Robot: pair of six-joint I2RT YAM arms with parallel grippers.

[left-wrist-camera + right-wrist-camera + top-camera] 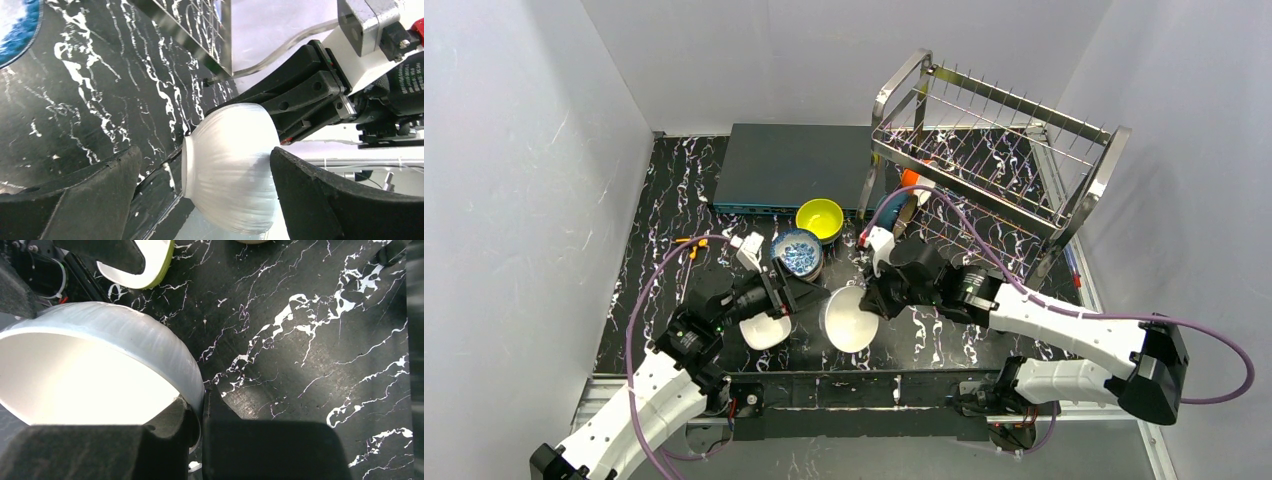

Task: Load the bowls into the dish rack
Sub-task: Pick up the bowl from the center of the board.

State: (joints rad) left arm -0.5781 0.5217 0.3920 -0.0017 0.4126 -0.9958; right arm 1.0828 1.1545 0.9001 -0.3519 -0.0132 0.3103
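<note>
r claw (201,411) tight on white bowl (85,375) rim, over black tabletop (300,340)

The table (669,205) has a black top veined with white like marble, and pale walls close it in on three sides. A flat dark grey-blue box (789,165) lies at the back, left of centre. The shiny wire rack (984,165) stands on the back right part, just beside the box. A yellow bowl (820,217) sits in front of the box, with a blue-patterned bowl (797,253) just beside it, nearer the front. An orange bowl (911,178) shows partly under the rack. Near the front edge lies a green-sided bowl (766,331), white inside. Beside it a white bowl (851,318) is tipped on its side; whether it touches the top cannot be told
</note>
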